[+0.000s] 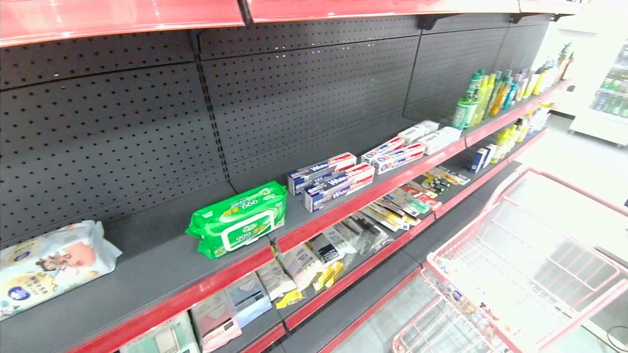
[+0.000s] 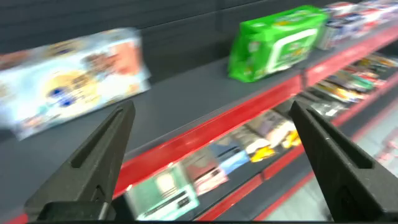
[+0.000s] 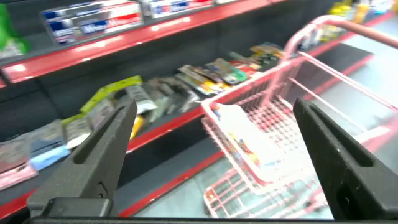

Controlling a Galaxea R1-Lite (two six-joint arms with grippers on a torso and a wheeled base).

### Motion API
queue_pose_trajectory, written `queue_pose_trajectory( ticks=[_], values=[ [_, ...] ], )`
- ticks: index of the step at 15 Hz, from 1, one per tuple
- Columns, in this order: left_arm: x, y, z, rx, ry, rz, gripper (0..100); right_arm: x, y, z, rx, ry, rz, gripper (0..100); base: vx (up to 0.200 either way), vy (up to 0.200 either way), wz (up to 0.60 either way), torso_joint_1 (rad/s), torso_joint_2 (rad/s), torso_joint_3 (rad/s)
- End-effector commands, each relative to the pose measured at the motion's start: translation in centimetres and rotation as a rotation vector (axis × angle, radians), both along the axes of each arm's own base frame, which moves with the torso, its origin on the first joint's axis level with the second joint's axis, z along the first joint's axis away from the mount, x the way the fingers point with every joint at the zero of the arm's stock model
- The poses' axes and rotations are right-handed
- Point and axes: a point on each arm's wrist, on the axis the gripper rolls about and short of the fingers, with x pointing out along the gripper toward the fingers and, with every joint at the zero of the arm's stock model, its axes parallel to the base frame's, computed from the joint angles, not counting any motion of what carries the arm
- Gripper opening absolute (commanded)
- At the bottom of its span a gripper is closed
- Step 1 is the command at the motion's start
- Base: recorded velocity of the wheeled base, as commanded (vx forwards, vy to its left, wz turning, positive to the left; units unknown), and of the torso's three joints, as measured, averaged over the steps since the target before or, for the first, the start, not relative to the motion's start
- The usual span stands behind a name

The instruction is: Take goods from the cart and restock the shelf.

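Background: a shop aisle with a dark pegboard wall (image 1: 304, 93) behind grey boards with red edges.
Shelf: the shelf (image 1: 147, 274) to be restocked has much bare board between a pale pack (image 1: 49, 262) and a green pack (image 1: 239, 218); toothpaste boxes (image 1: 333, 181) lie farther to the right.
Cart: the cart (image 1: 490, 274) stands at the robot's right, near the lower shelves.
Goods: a white pack (image 3: 249, 140) leans inside the cart against its wire wall.
Left gripper: the left gripper (image 2: 211, 168) has its fingers spread wide, holds nothing, and faces the bare board.
Right gripper: the right gripper (image 3: 214, 165) is also wide and empty, well short of the cart and apart from the pack.
Risk at the cart: a finger may catch in the wire, because the pack lies close to it.
Risk in carrying: the pack looks soft, so it may sag and slip from a shallow grip.
Risk at the shelf: a careless placing may push the green pack over the red edge.
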Motion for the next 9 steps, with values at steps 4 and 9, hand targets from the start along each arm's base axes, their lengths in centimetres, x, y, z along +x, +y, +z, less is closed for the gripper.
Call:
queue_pose_trajectory(
  ticks=[4,9],
  values=[
    [0.01,0.00,0.00,0.000,0.001,0.001,100,0.01,0.00,0.00,0.001,0.001,0.000,100,0.000,0.000,-0.45,0.003,0.00,0.001],
    [0.01,0.00,0.00,0.001,0.001,0.001,100,0.01,0.00,0.00,-0.002,0.001,0.002,100,0.000,0.000,0.00,0.000,0.00,0.000]
  ],
)
